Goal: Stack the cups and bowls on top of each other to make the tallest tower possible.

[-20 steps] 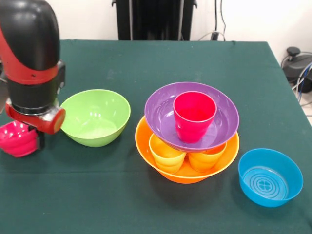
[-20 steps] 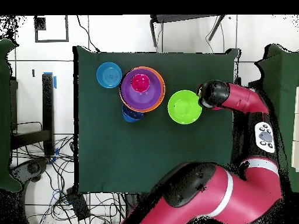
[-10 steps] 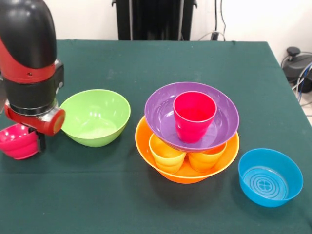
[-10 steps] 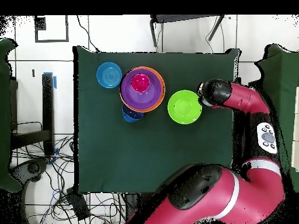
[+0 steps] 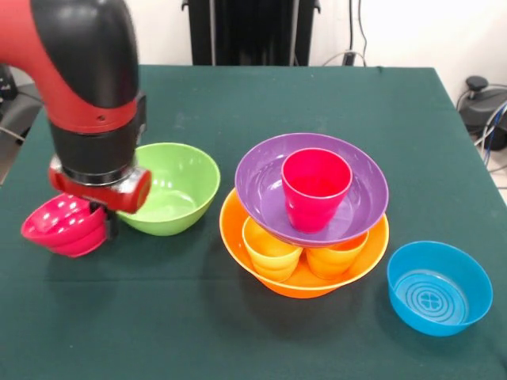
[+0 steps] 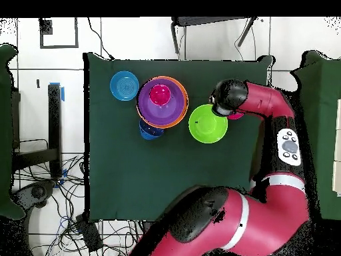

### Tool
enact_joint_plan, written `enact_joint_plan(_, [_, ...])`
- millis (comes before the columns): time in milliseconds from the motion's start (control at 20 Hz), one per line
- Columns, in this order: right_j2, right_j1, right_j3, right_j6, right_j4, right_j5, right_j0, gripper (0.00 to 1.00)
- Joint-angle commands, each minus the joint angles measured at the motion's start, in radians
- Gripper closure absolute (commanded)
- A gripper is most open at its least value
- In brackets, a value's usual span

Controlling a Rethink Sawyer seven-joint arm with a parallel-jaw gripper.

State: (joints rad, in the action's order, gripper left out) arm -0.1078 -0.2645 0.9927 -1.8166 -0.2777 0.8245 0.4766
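Observation:
The tower stands mid-table: a big orange bowl (image 5: 305, 279) holds a yellow cup (image 5: 269, 252) and an orange cup (image 5: 337, 258). A purple bowl (image 5: 261, 186) rests on these two cups, with a red cup (image 5: 315, 188) upright in it. Left of the tower, my gripper (image 5: 104, 225) is shut on the rim of a small red bowl (image 5: 65, 226), which it holds tilted. A lime green bowl (image 5: 174, 188) sits just behind the gripper, close to the wrist. From overhead the wrist (image 6: 226, 99) hides the fingers, and only a sliver of the red bowl (image 6: 235, 116) shows.
A light blue bowl (image 5: 440, 289) with a ringed base sits at the front right. In the overhead view a dark blue bowl (image 6: 148, 131) peeks out from under the tower's edge. The green cloth table (image 5: 238, 340) ends close to the gripper's left.
The arm has swung right in the front view, carrying the red bowl from the table's left edge to beside the lime green bowl. The green bowl has shifted slightly toward the tower.

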Motion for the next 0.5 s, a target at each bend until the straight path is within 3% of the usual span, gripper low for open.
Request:
enact_joint_plan(50, [-0.033,-0.062,-0.118,0.131,-0.039,0.270,-0.093,1.00])
enact_joint_plan(500, [-0.024,-0.080,-0.195,0.125,-0.051,0.394,-0.135,1.00])
